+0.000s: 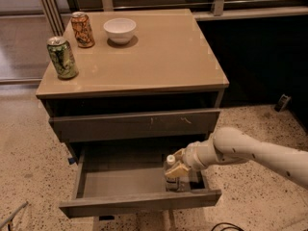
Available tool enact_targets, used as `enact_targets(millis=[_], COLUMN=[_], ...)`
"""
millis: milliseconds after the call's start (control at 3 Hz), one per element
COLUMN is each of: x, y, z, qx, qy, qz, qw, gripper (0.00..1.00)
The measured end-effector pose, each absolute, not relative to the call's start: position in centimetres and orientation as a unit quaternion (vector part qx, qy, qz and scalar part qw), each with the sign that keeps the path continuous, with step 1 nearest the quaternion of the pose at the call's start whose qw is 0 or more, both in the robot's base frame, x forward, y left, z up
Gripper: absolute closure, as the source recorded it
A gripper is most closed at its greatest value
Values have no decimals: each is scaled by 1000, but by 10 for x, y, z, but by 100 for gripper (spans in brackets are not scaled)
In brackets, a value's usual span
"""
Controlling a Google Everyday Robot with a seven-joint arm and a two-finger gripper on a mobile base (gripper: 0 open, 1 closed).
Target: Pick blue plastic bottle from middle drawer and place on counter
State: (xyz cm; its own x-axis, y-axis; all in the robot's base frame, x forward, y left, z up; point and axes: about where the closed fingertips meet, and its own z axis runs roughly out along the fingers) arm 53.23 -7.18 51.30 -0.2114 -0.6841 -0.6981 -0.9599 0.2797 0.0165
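The gripper [175, 173] is reaching into the middle drawer's [139, 202] right front corner, its fingers [177, 169] clasping the blue plastic bottle [170, 160].

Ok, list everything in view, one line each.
counter: one, tan, cabinet top
green can: one, green, counter's front left
orange can: one, orange, counter's back left
bowl: one, white, beside orange can
scratched drawer front: one, dark grey, below counter
middle drawer: one, dark grey, pulled open
blue plastic bottle: one, clear, white cap, upright in middle drawer
arm: one, white, from the right
gripper: one, tan, at the bottle in the drawer
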Motion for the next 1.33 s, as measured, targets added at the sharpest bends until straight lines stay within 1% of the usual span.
enact_targets(millis=[333,667,1000,1333], x=[528,519,501,500], y=[-83,-82,-77,-77], z=[599,720,761,761], qx=[-538,-534,-562,-563], qy=[749,743,729,729], qz=[234,238,227,227], qw=[307,325,317,316], gripper=[100,100,100,100])
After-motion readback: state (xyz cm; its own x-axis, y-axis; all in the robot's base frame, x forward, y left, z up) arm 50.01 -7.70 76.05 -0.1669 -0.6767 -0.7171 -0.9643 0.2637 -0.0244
